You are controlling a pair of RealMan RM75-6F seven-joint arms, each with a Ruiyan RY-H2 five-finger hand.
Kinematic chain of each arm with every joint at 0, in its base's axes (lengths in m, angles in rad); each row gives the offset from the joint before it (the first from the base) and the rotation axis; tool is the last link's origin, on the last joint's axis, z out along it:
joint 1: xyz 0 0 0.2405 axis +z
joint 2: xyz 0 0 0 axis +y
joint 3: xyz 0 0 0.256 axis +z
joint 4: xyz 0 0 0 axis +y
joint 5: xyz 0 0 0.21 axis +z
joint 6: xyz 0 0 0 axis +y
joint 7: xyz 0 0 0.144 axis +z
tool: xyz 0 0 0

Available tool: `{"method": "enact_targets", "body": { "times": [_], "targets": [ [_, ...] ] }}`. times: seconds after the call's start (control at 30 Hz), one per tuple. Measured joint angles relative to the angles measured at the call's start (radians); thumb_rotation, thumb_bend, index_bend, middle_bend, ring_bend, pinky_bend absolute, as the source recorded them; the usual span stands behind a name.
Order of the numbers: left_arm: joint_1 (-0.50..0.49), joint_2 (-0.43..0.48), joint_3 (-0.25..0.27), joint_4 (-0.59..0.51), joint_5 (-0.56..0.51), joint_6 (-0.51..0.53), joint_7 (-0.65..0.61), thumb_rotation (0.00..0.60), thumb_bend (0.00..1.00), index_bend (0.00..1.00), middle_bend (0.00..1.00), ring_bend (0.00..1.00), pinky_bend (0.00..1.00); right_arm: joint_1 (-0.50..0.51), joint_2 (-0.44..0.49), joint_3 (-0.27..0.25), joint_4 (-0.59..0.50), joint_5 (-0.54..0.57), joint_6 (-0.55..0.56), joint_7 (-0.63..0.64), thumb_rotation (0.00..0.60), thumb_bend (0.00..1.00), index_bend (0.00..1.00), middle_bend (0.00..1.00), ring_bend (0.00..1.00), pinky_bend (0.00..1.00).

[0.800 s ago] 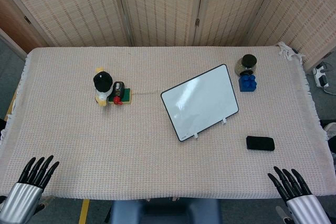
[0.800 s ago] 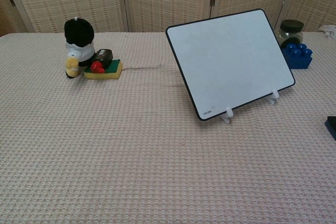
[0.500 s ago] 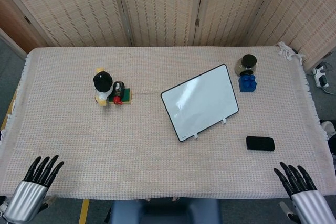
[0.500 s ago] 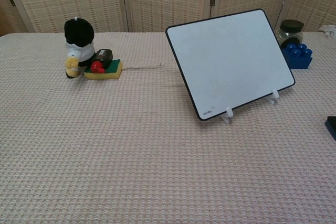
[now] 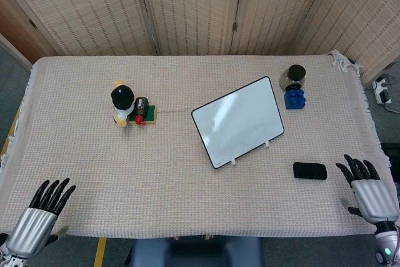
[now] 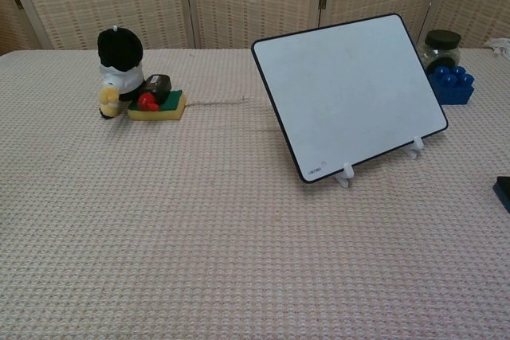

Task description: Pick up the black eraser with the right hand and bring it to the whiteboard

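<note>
The black eraser (image 5: 310,171) lies flat on the cloth at the front right; only its corner (image 6: 503,192) shows at the chest view's right edge. The whiteboard (image 5: 238,121) leans on its white stand at the table's middle right, its face (image 6: 349,91) blank. My right hand (image 5: 367,193) is over the table's right front corner, fingers spread and empty, a short way right of the eraser. My left hand (image 5: 39,222) hovers at the front left edge, fingers spread, holding nothing. Neither hand appears in the chest view.
A small plush toy (image 5: 122,105) stands beside a green-and-yellow sponge (image 5: 147,114) with small items at back left. A dark-lidded jar (image 5: 294,76) and blue brick (image 5: 294,99) sit behind the whiteboard. The woven tablecloth (image 5: 94,161) covers the table; folding screens stand behind.
My right hand has moved from the front edge to beside the eraser at the right corner. The left hand shifted slightly. The eraser and whiteboard stay put.
</note>
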Motion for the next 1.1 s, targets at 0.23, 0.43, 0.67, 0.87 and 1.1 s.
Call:
{"method": "enact_targets", "body": {
  "times": [0.23,0.43,0.67,0.87,1.1],
  "targets": [
    [-0.01,0.011,-0.001,-0.002,-0.008,-0.001,-0.027,0.6,0.12,0.0,0.0,0.0,0.0,0.092,-0.074,0.037,0.033,0.204,-0.126,-0.159,0.6,0.32,0.19,0.0,0.0,0.0],
    [-0.015,0.009,0.0,-0.002,-0.018,-0.014,-0.019,0.6,0.12,0.0,0.0,0.0,0.0,0.17,-0.164,0.054,0.11,0.331,-0.203,-0.239,0.6,0.32,0.23,0.0,0.0,0.0],
    [-0.014,0.013,0.0,-0.008,-0.024,-0.009,-0.02,0.6,0.12,0.0,0.0,0.0,0.0,0.234,-0.233,0.063,0.158,0.421,-0.251,-0.277,0.6,0.32,0.24,0.0,0.0,0.0],
    [-0.011,0.019,0.003,-0.007,-0.025,0.004,-0.036,0.6,0.12,0.0,0.0,0.0,0.0,0.27,-0.269,0.054,0.18,0.473,-0.268,-0.312,0.6,0.32,0.24,0.0,0.0,0.0],
    [-0.011,0.021,0.005,-0.006,-0.025,0.007,-0.039,0.6,0.12,0.0,0.0,0.0,0.0,0.296,-0.298,0.041,0.197,0.51,-0.258,-0.33,0.6,0.32,0.28,0.0,0.0,0.0]
  ]
}}
